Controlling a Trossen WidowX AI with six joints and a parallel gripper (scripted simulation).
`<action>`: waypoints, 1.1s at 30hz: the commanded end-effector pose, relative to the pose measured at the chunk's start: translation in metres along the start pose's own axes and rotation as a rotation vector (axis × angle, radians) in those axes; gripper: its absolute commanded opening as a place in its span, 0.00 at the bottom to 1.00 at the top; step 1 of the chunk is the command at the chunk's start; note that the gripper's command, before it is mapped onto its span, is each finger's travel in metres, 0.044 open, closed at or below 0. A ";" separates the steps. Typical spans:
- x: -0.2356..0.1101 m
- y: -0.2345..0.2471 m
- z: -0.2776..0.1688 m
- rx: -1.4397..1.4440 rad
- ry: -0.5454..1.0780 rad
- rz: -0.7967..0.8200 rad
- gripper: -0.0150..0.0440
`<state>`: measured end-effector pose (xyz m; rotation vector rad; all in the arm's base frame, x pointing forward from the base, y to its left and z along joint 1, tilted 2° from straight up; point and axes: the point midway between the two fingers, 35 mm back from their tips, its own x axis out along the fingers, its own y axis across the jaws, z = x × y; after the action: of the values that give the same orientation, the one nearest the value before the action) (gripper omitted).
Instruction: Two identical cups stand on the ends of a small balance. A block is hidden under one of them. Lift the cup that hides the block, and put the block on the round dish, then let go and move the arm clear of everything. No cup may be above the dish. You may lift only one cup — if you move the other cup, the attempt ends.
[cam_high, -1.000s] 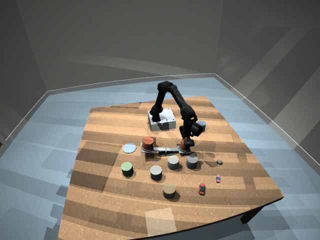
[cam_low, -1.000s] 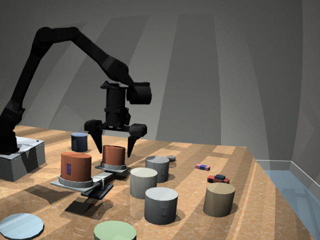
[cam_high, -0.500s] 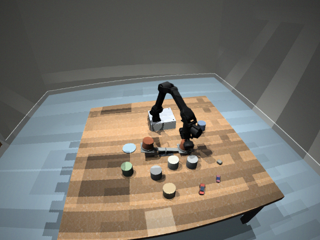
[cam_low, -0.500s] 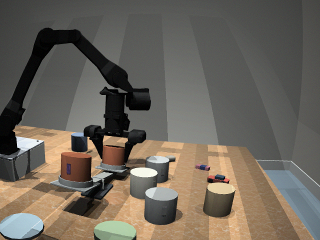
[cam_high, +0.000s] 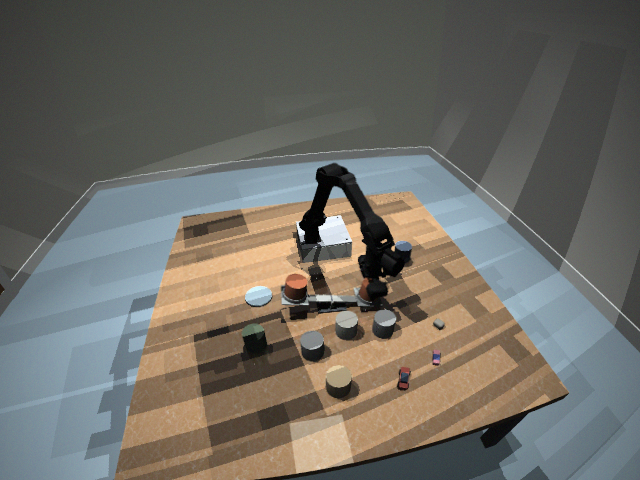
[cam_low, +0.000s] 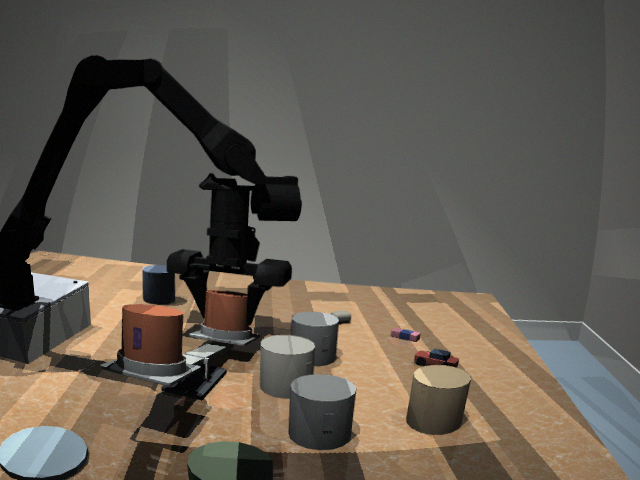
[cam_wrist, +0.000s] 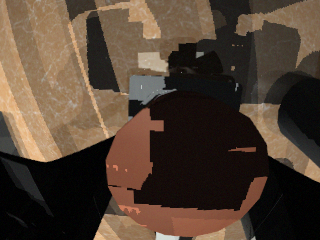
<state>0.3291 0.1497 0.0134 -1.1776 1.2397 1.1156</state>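
Note:
One orange-brown cup (cam_high: 363, 290) (cam_low: 226, 310) (cam_wrist: 131, 150) stands on the far end of the balance (cam_high: 330, 300) (cam_low: 207, 355). My gripper (cam_low: 227, 319) points straight down around this cup, with one finger on each side, shut on it. The cup still sits in its ring on the pan. The other orange-brown cup (cam_high: 295, 287) (cam_low: 152, 335) stands upright on the near end, away from my fingers. The pale blue round dish (cam_high: 258, 296) (cam_low: 43, 452) lies on the table beside that end, with nothing on it. The block is not visible.
Grey cylinders (cam_high: 346, 325) (cam_high: 384, 324) (cam_low: 321, 413) stand close beside the balance. A green cylinder (cam_high: 254, 338), a tan one (cam_high: 338, 382) and a blue one (cam_high: 403, 250) stand farther off. Two toy cars (cam_high: 404, 378) (cam_high: 436, 357) and a small grey piece (cam_high: 438, 323) lie to the right.

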 end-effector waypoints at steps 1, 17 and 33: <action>-0.006 -0.001 0.001 -0.003 -0.003 -0.001 0.32; -0.026 -0.004 0.003 -0.003 -0.004 -0.002 0.25; -0.046 -0.006 0.004 -0.003 -0.004 -0.002 0.25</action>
<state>0.3300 0.1499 0.0493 -1.1791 1.2623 1.1234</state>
